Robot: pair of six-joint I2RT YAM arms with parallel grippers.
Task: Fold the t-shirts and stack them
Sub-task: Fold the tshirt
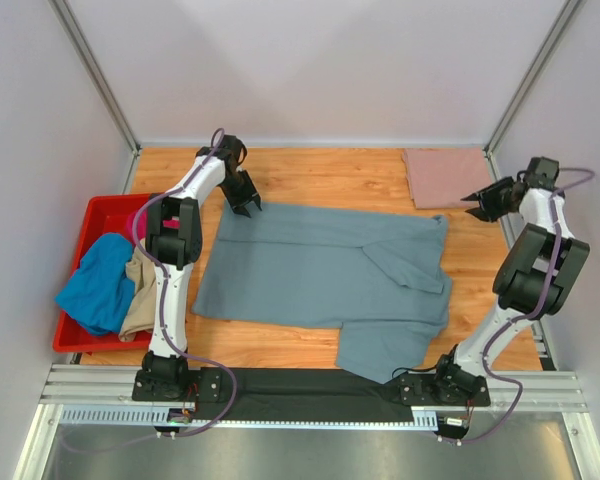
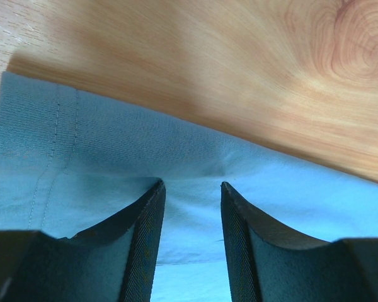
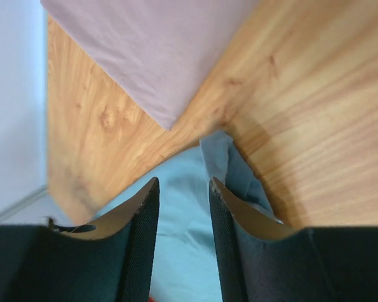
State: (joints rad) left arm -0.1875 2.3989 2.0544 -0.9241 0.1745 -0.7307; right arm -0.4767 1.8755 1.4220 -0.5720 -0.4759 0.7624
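Grey-blue t-shirt (image 1: 320,265) spread flat mid-table, left gripper (image 1: 247,206) over its far-left corner, right gripper (image 1: 476,208) at its far-right corner, both with fingers parted and gripping nothing; folded pink t-shirt (image 1: 445,177) far right, other t-shirts (image 1: 95,282) heaped in red bin (image 1: 105,205).

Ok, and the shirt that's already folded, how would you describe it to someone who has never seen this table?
On the wooden table, look to the far right corner, by the right gripper. The dusty-pink t-shirt lies there as a flat rectangle. It alone is folded: the grey-blue shirt is spread out mid-table and the other shirts are bunched in the red bin.
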